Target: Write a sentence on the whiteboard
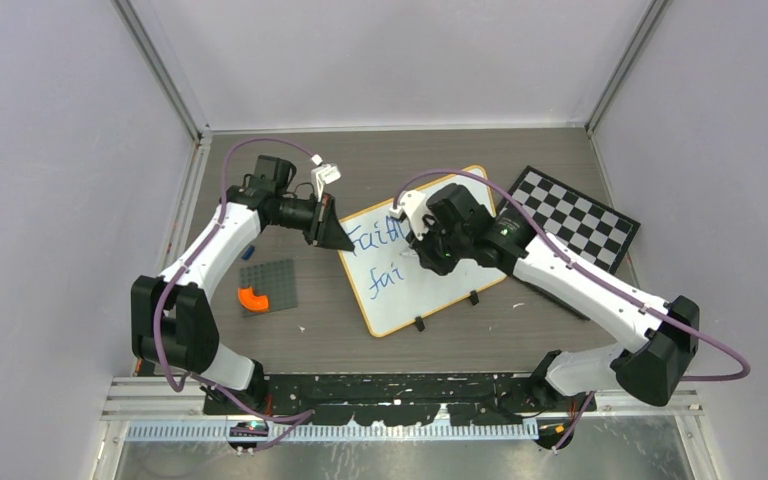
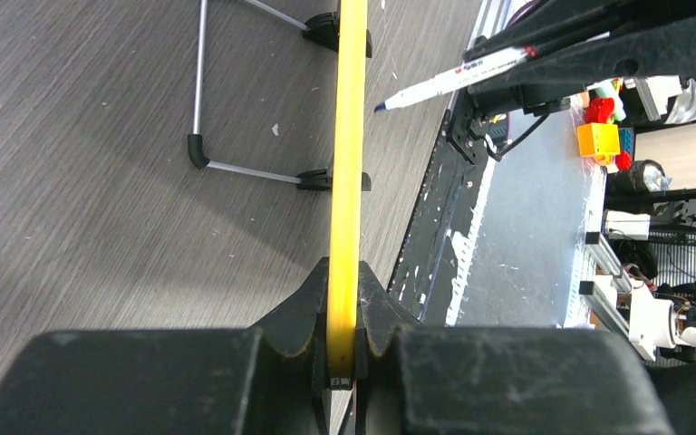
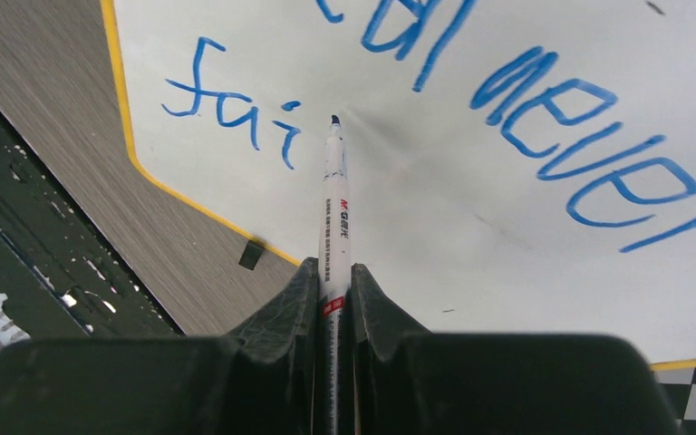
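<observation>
Legibly, whiteboard (image 3: 471, 227) reads blue "fai", "never"; marker (image 3: 333, 217) labelled "M&G".

The whiteboard (image 1: 438, 287), white with a thin yellow frame and 2 black clip feet, sits skewed mid-bench (image 1: 360, 350), bearing blue handwriting (image 3: 589, 145); the lower line reads "fai".

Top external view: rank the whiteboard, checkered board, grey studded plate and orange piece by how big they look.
1. whiteboard
2. checkered board, partly hidden by the right arm, yet clearly smaller
3. grey studded plate
4. orange piece, smallest by far
</observation>
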Tool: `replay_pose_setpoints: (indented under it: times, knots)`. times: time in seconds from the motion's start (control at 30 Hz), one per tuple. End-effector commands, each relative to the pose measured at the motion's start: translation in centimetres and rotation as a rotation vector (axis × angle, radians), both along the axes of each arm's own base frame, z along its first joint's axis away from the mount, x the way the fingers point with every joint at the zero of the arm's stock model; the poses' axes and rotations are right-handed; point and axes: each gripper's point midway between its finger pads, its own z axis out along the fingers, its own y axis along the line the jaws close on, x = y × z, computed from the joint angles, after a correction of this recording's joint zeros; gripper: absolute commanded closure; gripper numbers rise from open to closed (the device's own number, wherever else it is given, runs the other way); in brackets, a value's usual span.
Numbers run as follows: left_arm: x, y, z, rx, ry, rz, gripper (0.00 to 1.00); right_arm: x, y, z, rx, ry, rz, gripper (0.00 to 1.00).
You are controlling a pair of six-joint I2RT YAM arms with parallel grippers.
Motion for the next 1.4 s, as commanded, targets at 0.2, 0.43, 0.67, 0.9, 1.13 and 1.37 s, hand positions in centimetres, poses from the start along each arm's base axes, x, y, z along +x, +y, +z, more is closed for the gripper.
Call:
replay_pose_setpoints:
  times: [0.2,0.43,0.67,0.9,1.13,1.37]
  knots:
    - [-0.3,-0.3,1.4,-0.022,0.003,-0.015,1.00,1.0,-0.5,0.0,0.010,-0.018,-0.034,1.00]
    - [-0.3,-0.3,1.3,-0.020,0.003,-0.013,1.00,0.4,-1.0,-2.0,-0.028,0.023,-0.024,1.00]
    - [-0.3,-0.3,1.2,-0.022,0.005,-0.016,1.00,-0.8,-1.8,-3.8,-0.060,0.067,-0.014,1.00]
    - [-0.3,-0.3,1.2,-0.021,0.005,-0.014,1.00,-1.2,-2.7,-4.4,-0.086,0.065,-0.017,1.00]
    - [-0.4,-0.3,1.4,-0.024,0.004,-0.017,1.00,-1.0,-2.4,-2.0,-0.055,0.042,-0.020,1.00]
    - [-0.5,-0.3,1.4,-0.025,0.003,-0.018,1.00,0.0,-2.7,-0.1,-0.025,-0.007,-0.052,1.00]
